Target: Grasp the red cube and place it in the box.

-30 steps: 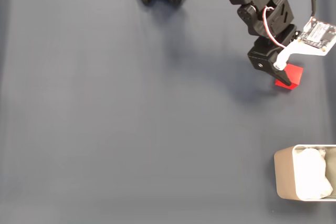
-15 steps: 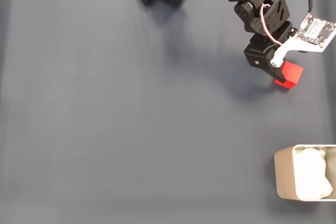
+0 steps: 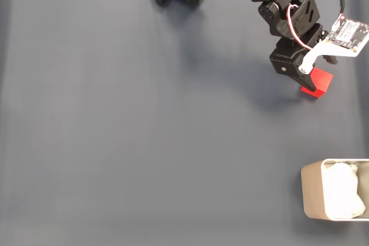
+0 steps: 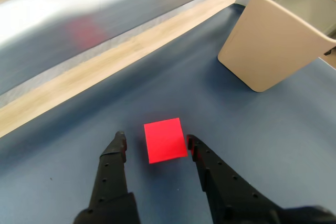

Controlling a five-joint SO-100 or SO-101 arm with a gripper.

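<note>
Now tool (image 4: 155, 139) spread around red cube (image 4: 165, 139), cube square-on between fingertips, flat on mat.

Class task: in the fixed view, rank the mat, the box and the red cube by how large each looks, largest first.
1. The mat
2. The box, cut off by the frame's right edge
3. The red cube, partly covered by the tool

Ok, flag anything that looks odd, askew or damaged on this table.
Nothing stands out. The red cube sits flat on the blue mat between the open gripper's fingertips, intact. The box stands upright at the lower right edge of the fixed view, white padding inside, nothing spilled.
</note>
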